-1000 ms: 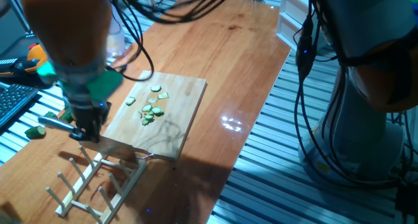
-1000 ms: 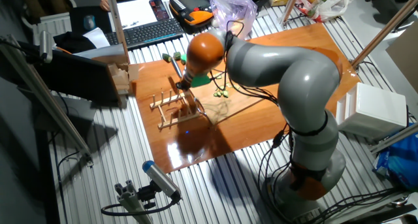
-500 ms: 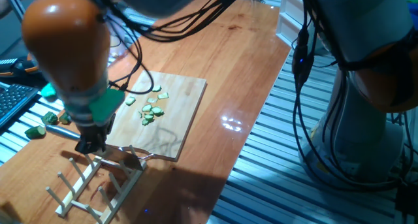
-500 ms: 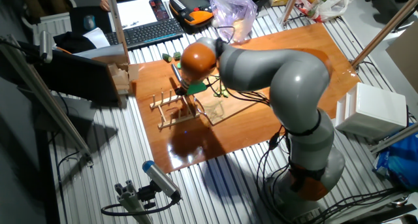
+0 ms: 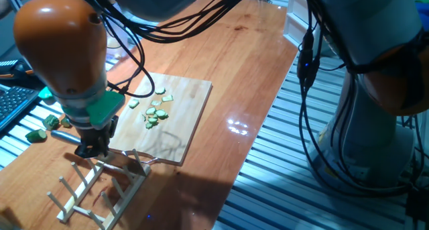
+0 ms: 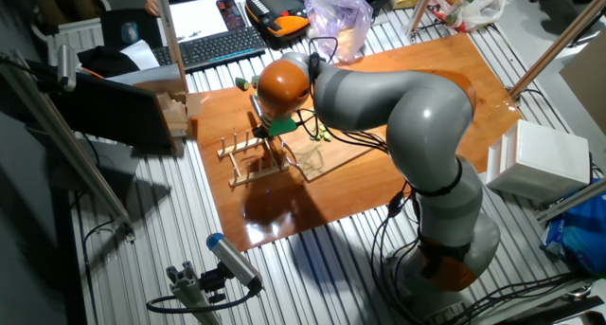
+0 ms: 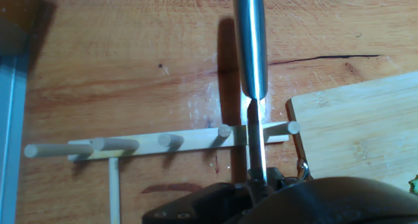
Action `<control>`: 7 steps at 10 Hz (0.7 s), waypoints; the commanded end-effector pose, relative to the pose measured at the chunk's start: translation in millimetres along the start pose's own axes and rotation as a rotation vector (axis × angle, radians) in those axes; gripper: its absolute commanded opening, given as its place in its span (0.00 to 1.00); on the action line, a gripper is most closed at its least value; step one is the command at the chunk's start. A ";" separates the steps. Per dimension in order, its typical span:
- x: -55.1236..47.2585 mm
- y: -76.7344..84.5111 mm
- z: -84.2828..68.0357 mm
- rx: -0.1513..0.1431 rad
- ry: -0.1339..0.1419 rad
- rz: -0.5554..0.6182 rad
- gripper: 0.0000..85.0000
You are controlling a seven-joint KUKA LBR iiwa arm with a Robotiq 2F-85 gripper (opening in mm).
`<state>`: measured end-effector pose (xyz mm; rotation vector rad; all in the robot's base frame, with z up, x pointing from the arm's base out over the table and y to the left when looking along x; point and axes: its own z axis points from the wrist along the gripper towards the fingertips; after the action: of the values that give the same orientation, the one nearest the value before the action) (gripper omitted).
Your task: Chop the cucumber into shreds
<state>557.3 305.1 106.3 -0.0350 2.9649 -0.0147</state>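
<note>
- Out past the hand's far side in the fixed view, a few dark green chunks point(image 5: 37, 134) lie on the counter point(image 5: 248, 62) beside the board; I can't say for sure which one is the cucumber point(image 5: 52, 121) of the task, but this chunk just beside the hand looks likeliest, and it looks like a cut piece.
- Here's the hand point(image 5: 91, 148), low over the wooden rack point(image 5: 94, 190), right at the near corner of the wooden board point(image 5: 181, 116).
- In the hand view it clamps a knife point(image 7: 251, 61): steel handle pointing away along the counter, thin blade running back into the hand, which seems shut tight on it.
- The blade sits between the pegs of the rack, so I judge the knife is going into the rack, or coming out of it.
- Off to the side, mid-board and well apart from the hand, the shreds point(image 5: 155, 111) lie in a loose cluster, pale green with dark rinds.
- My read: the chopping looks largely done, with the knife's stowing left, unless those chunks are also meant for the blade.
</note>
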 end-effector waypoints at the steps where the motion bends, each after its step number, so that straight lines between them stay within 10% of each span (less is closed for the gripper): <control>1: -0.2 -0.1 -0.7 0.001 0.000 0.002 0.20; 2: -0.8 -0.6 -4.1 -0.004 0.006 0.005 0.40; 7: 2.1 -3.1 -8.5 -0.007 0.009 0.004 0.40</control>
<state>553.8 302.0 114.4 -0.0306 2.9738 -0.0040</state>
